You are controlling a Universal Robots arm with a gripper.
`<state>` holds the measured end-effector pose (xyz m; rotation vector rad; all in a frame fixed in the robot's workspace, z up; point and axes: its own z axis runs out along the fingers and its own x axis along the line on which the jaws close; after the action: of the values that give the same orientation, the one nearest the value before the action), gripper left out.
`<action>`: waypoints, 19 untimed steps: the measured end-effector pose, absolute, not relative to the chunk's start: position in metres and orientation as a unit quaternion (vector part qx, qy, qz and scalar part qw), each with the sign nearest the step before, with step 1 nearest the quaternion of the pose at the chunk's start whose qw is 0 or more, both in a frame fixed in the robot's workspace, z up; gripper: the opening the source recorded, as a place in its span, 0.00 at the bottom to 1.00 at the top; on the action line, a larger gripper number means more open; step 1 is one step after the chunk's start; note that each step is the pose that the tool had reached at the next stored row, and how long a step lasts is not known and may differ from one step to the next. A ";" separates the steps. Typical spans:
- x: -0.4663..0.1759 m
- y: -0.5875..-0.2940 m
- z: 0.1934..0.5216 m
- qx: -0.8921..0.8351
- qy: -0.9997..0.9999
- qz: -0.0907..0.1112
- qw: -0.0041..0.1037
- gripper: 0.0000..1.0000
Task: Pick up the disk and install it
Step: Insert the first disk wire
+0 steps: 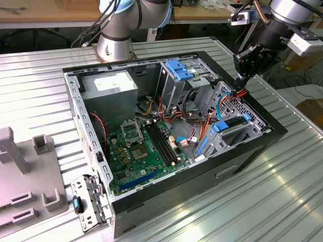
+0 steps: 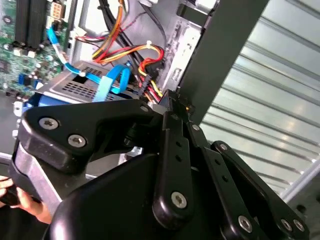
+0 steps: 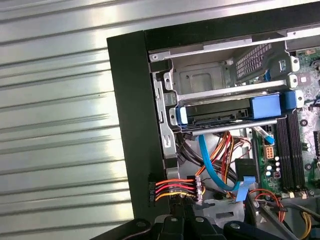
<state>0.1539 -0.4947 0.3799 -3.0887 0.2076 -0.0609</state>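
The flat dark disk (image 3: 220, 111), framed in glossy blue plastic, lies in a perforated metal bay (image 1: 237, 143) inside the black computer case (image 3: 135, 125); the black gripper (image 1: 240, 80), closed up, hovers by its rim

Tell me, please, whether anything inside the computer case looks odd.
Nothing looks damaged or spilled. The disk sits in its bay; a blue cable and coloured power wires hang loose beside it, near the gripper.
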 end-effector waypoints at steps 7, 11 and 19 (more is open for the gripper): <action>0.154 -0.495 0.379 -0.996 0.067 -0.058 0.025 0.11; 0.154 -0.495 0.379 -0.996 0.067 -0.059 0.025 0.11; 0.154 -0.495 0.379 -0.996 0.067 -0.059 0.025 0.11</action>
<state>0.1539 -0.4948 0.3790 -3.0789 0.2060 -0.1820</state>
